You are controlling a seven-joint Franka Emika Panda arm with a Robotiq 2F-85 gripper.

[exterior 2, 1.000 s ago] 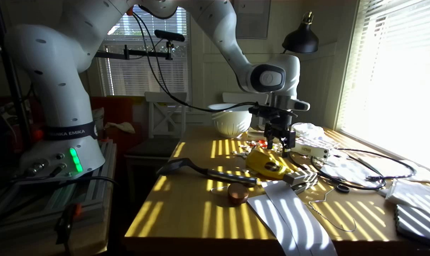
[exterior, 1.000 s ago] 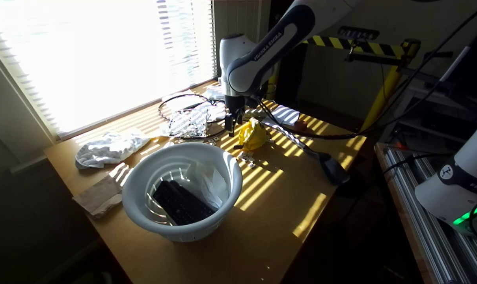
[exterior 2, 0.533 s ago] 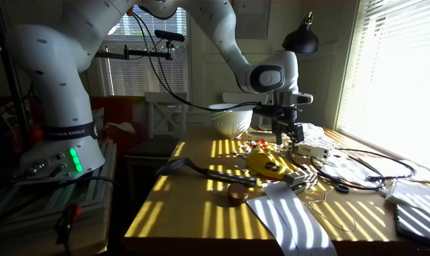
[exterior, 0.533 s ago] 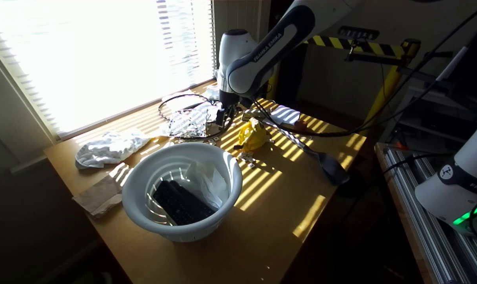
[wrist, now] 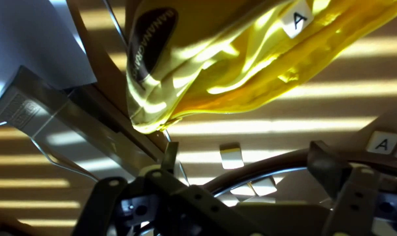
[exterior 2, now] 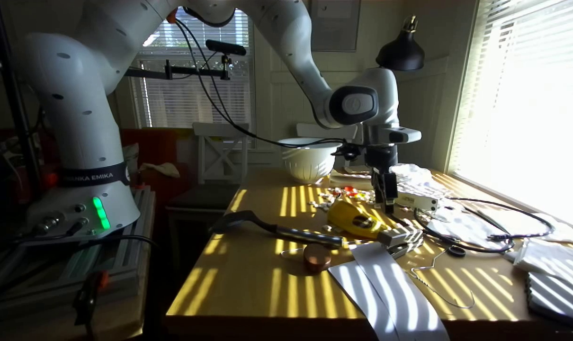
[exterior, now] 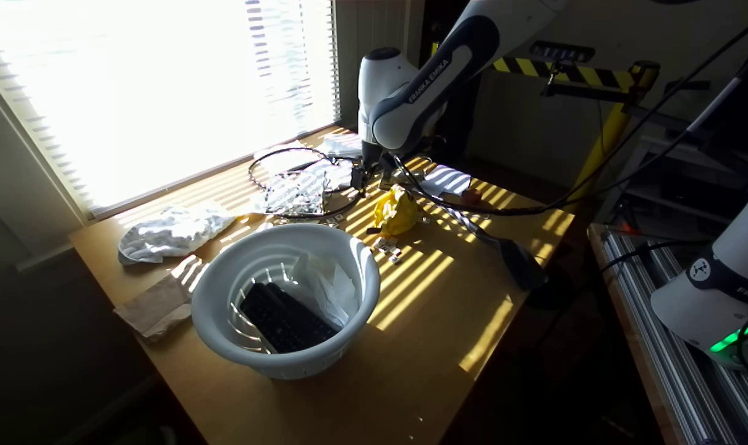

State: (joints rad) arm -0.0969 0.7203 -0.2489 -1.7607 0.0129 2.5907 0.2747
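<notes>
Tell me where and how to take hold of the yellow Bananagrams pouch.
I'd probably pinch the tapered corner of the yellow pouch from above, fingers astride it. In the wrist view that corner narrows toward the gripper, nothing covering it, while the creased body spreads wider behind.

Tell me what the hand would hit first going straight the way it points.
Probably the black cable, which runs across the gap of the open hand in the wrist view. Depth is unclear; a nearby white tile could come first.
</notes>
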